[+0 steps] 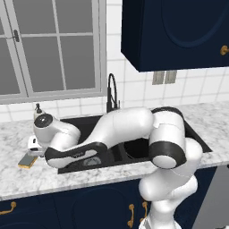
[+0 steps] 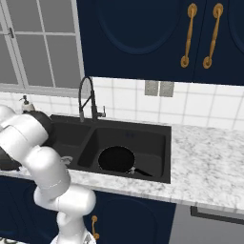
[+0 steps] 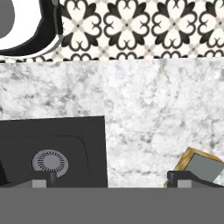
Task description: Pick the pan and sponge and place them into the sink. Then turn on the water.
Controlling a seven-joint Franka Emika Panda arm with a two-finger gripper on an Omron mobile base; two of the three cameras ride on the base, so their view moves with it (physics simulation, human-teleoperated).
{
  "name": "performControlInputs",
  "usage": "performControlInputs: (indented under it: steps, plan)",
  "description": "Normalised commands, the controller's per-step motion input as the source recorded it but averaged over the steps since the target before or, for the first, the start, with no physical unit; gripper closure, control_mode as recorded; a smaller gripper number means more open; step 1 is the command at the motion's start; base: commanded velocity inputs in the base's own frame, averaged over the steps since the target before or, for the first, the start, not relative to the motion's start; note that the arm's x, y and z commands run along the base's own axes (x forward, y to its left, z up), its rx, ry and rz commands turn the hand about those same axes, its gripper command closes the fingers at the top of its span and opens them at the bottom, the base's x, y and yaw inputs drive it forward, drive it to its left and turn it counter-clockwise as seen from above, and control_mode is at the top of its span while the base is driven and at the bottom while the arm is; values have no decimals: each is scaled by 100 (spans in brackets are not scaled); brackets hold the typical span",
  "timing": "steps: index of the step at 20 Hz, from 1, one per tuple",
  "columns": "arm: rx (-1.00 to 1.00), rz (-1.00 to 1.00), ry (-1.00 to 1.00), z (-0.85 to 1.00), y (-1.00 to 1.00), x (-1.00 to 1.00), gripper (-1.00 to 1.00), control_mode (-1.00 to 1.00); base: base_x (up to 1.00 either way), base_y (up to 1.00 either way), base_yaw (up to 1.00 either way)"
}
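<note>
Reaching left across the sink (image 1: 203, 142), the arm puts the gripper (image 1: 32, 147) well above the marble counter (image 1: 13, 179) in the left base view, on the sink side of the sponge (image 1: 27, 161), which lies on the counter left of the sink. The faucet (image 1: 112, 91) stands behind the basins.

Right base view: the pan (image 2: 116, 159) lies in the right basin, handle pointing to the near right; the soap dispenser (image 2: 26, 105) stands far left.

Hand view: finger tips (image 3: 186, 179) spread wide; sponge beside one tip, not pinched. Left basin drain (image 3: 50, 162) visible.
</note>
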Motion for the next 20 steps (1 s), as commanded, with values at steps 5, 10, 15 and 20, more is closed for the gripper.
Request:
performControlInputs:
  steps: [5, 10, 15, 20]
  plan:
    - [1, 0, 0, -6, 61, 39, -100, -100, 0, 0, 0]
    - [0, -2, 0, -5, 56, 33, -100, -100, 0, 0, 0]
    - [0, -9, 6, -5, 48, 23, -100, -100, 0, 0, 0]
    - [0, -4, 12, -6, 15, 28, -100, -100, 0, 0, 0]
